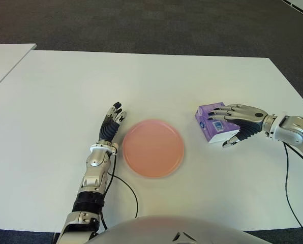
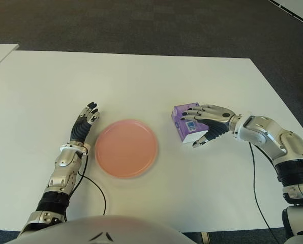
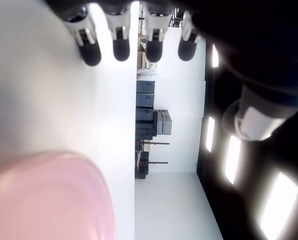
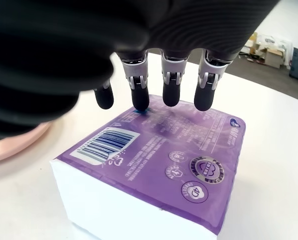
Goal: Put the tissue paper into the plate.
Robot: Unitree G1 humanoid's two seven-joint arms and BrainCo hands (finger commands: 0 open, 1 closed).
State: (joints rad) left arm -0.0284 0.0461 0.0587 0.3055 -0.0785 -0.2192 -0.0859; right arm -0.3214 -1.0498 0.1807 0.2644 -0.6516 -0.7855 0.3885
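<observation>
The tissue paper is a purple-topped pack point(image 1: 211, 125) lying on the white table point(image 1: 65, 101), right of the empty pink plate point(image 1: 152, 147). My right hand point(image 1: 234, 118) reaches over the pack from the right. Its fingers point(image 4: 171, 82) stretch out just above the purple top, and the thumb point(image 1: 230, 143) sits beside the pack's near corner. The hand is open and the pack stays flat on the table. My left hand point(image 1: 112, 122) shows just left of the plate with its fingers point(image 3: 121, 45) straight and holding nothing.
A black cable point(image 1: 133, 195) runs over the table from my left wrist towards the near edge. Another cable point(image 1: 289, 173) hangs from my right arm. A second white table point(image 1: 4, 58) stands at the far left, with dark carpet point(image 1: 151, 25) beyond.
</observation>
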